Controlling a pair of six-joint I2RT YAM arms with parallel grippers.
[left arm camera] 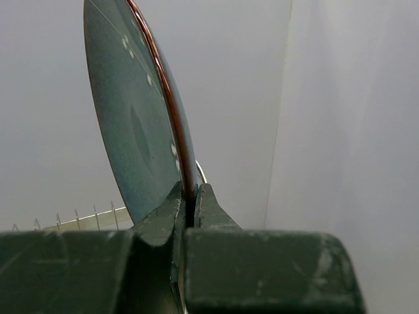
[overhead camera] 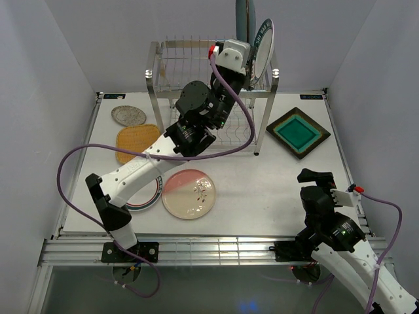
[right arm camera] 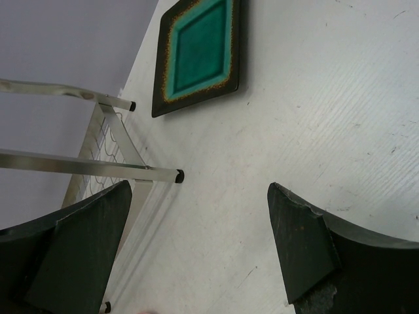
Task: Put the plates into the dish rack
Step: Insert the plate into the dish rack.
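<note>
My left gripper (overhead camera: 245, 60) is shut on the lower rim of the dark blue-grey plate (overhead camera: 243, 18) and holds it upright above the top tier of the dish rack (overhead camera: 163, 72). In the left wrist view the fingers (left arm camera: 163, 219) pinch that plate (left arm camera: 131, 118) at its brown edge. The blue-patterned-rim plate (overhead camera: 264, 46) stands on edge in the rack's top right, just beside it. The silver-grey plate (overhead camera: 128, 116), yellow woven square (overhead camera: 136, 142), pink-cream plate (overhead camera: 188, 193) and brown square plate (overhead camera: 298, 132) lie flat on the table. The green-rimmed plate (overhead camera: 149, 197) is partly under the left arm. My right gripper (overhead camera: 316, 178) is open and empty.
The right wrist view shows the brown square plate (right arm camera: 200, 55) ahead and the rack's legs (right arm camera: 157, 174) to the left, with my open right gripper (right arm camera: 200, 252) over bare table. Grey walls close in the table on three sides.
</note>
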